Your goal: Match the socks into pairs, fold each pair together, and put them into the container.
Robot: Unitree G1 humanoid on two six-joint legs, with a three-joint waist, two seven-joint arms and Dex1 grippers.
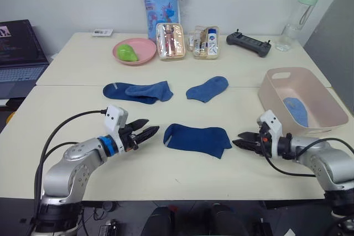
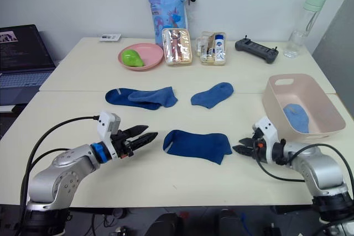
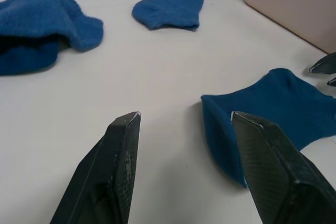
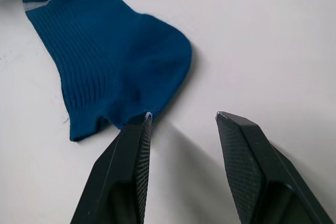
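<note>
A dark blue sock (image 1: 196,139) lies flat at the front middle of the table, between my two grippers. My left gripper (image 1: 151,129) hovers open just left of it, and its fingers (image 3: 118,171) point at the sock's (image 3: 273,108) edge. On the sock's right, my right gripper (image 1: 237,139) is open with its fingertips (image 4: 134,161) by the cuff end (image 4: 105,51). Two overlapping blue socks (image 1: 138,91) lie further back on the left. A medium blue sock (image 1: 207,88) lies at the back middle. The pink container (image 1: 272,99) at the right holds a light blue sock (image 1: 297,110).
Along the back stand a pink plate (image 1: 145,52) with a green object, two clear boxes (image 1: 170,41), a blue patterned bag (image 1: 159,1), a black controller (image 1: 249,42) and a bottle (image 1: 298,17). A laptop (image 1: 19,53) sits off the table's left.
</note>
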